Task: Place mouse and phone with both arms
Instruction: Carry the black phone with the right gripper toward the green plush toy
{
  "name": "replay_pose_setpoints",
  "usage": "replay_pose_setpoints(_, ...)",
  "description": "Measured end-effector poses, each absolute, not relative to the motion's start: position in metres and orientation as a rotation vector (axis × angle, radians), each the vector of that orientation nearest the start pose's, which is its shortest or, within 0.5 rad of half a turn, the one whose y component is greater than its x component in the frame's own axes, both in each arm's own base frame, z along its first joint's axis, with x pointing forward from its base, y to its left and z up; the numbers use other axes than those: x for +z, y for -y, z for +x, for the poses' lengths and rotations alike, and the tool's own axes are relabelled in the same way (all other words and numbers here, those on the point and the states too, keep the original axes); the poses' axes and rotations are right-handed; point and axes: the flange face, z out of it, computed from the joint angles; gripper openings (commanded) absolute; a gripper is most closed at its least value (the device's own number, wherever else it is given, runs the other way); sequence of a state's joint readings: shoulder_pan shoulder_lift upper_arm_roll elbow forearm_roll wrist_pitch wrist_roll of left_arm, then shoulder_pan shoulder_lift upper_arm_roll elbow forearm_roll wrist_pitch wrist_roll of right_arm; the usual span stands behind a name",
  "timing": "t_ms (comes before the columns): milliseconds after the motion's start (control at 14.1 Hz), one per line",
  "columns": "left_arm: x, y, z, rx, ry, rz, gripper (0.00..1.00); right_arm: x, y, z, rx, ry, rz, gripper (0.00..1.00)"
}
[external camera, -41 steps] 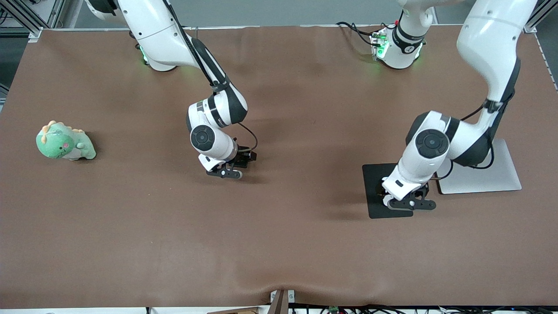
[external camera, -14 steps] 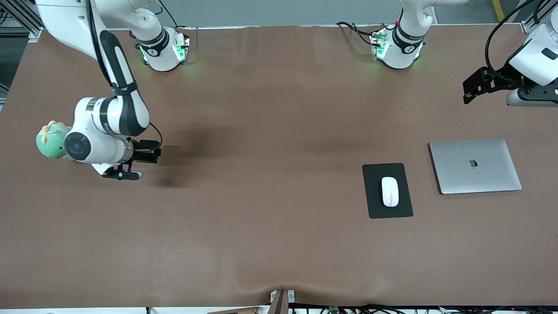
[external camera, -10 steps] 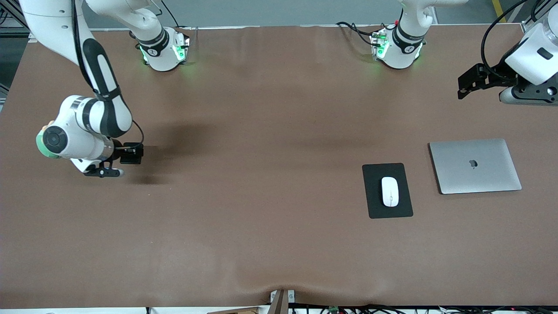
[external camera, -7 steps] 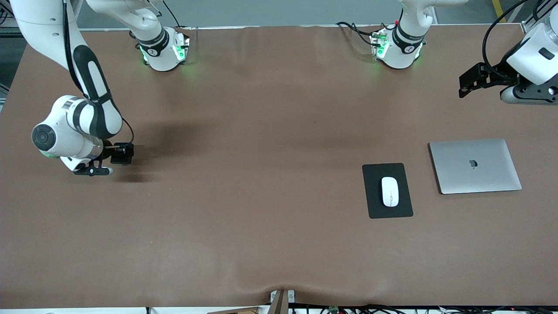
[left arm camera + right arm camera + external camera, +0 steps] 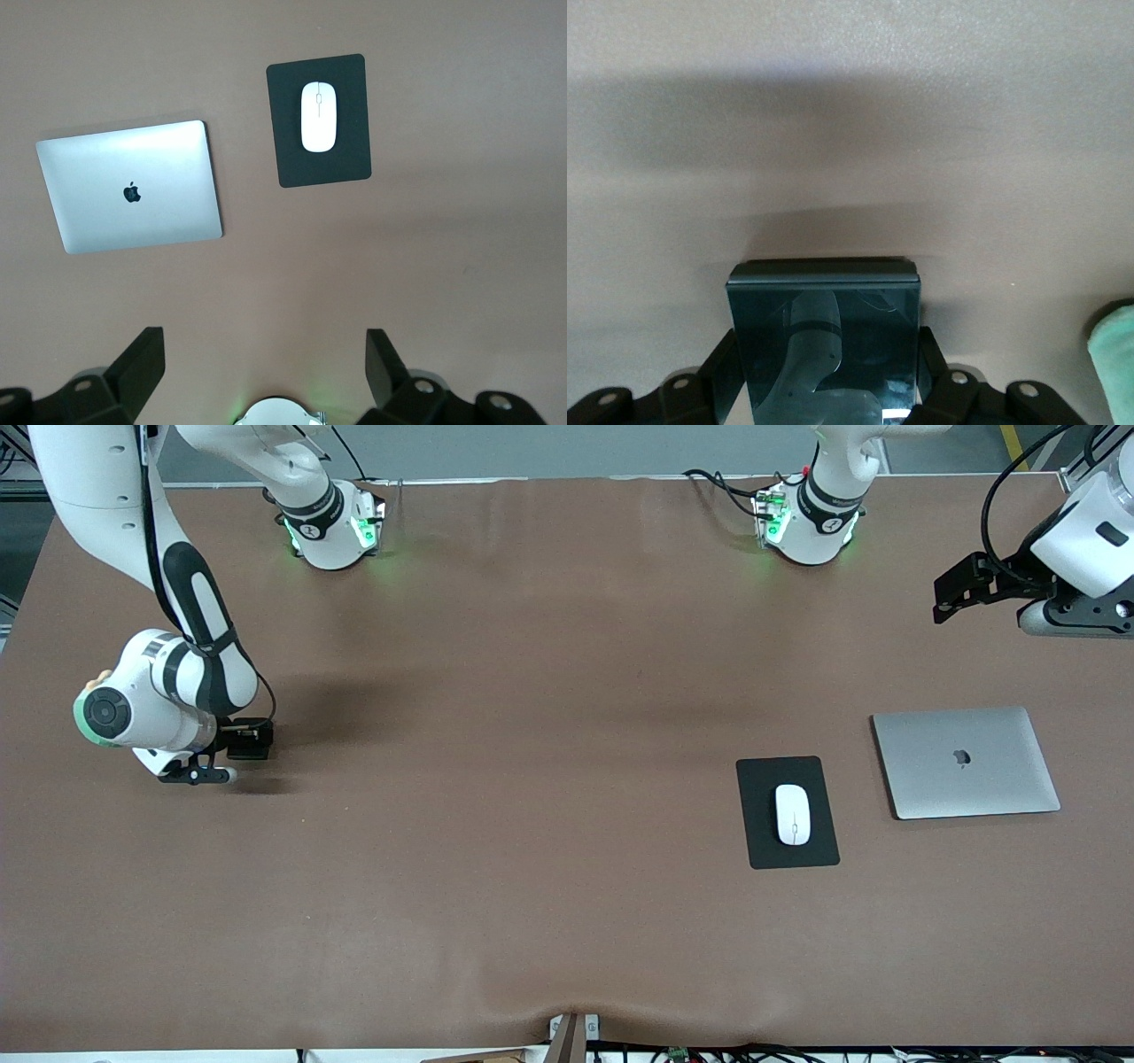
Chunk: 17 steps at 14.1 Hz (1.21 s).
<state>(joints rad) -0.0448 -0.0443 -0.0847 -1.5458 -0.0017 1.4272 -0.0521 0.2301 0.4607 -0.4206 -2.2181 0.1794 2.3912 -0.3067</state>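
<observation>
The white mouse (image 5: 793,814) lies on the black mouse pad (image 5: 762,846); both also show in the left wrist view, the mouse (image 5: 317,116) on the pad (image 5: 350,164). My left gripper (image 5: 1076,618) hangs high over the left arm's end of the table, open and empty (image 5: 264,359). My right gripper (image 5: 199,772) is low over the table beside a green toy and is shut on the black phone (image 5: 824,328), held between its fingers (image 5: 930,365). The phone shows at the gripper's fingers in the front view.
A closed silver laptop (image 5: 966,762) lies beside the mouse pad toward the left arm's end, also in the left wrist view (image 5: 133,197). A green plush dinosaur (image 5: 84,713) sits mostly hidden by the right arm; its edge shows in the right wrist view (image 5: 1116,354).
The left arm left the mouse on the pad and rose toward its end of the table. The right arm carried the phone across to beside the green toy.
</observation>
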Motion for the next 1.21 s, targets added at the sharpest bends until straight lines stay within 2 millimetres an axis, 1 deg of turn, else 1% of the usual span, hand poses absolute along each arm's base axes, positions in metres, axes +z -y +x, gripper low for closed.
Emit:
replay_pose_setpoints(71,0.645,0.064,0.524,0.126,-0.104,-3.129,1.0,0.166,0.107,0.51,0.391,-0.022,-3.137,0.0)
replay_pose_setpoints(142,0.64,0.055,0.527,0.139,-0.077,-3.13,1.0,0.166,0.107,0.51,0.39,-0.028,-3.135,0.34)
replay_pose_setpoints(213,0.637,0.044,0.53,0.15,-0.046,-3.131,1.0,0.166,0.107,0.51,0.388,-0.036,-3.131,0.99)
replay_pose_setpoints(284,0.634,0.036,0.532,0.157,-0.024,-3.132,1.0,0.166,0.107,0.509,0.388,-0.041,-3.129,1.0)
replay_pose_setpoints(355,0.633,0.032,0.533,0.159,-0.014,-3.132,1.0,0.164,0.107,0.509,0.391,-0.044,-3.127,1.0)
replay_pose_setpoints(569,0.636,0.034,0.536,0.121,-0.017,-3.135,1.0,0.16,0.101,0.508,0.41,-0.027,-3.12,1.0)
replay_pose_setpoints(711,0.637,0.036,0.538,0.091,-0.023,-3.137,1.0,0.163,0.1,0.511,0.427,0.012,-3.107,1.0)
replay_pose_setpoints(782,0.638,0.037,0.538,0.085,-0.026,-3.137,1.0,0.17,0.099,0.516,0.436,0.03,-3.096,1.0)
replay_pose_setpoints(924,0.638,0.039,0.539,0.073,-0.031,-3.138,1.0,0.194,0.095,0.53,0.465,0.047,-3.062,1.0)
replay_pose_setpoints(1066,0.638,0.04,0.539,0.069,-0.033,-3.138,1.0,0.231,0.093,0.549,0.49,0.093,-3.019,1.0)
replay_pose_setpoints(1137,0.638,0.04,0.539,0.067,-0.034,-3.138,1.0,0.253,0.096,0.56,0.49,0.14,-3.004,1.0)
replay_pose_setpoints(1208,0.639,0.04,0.539,0.066,-0.034,-3.138,1.0,0.276,0.104,0.57,0.479,0.194,-2.994,1.0)
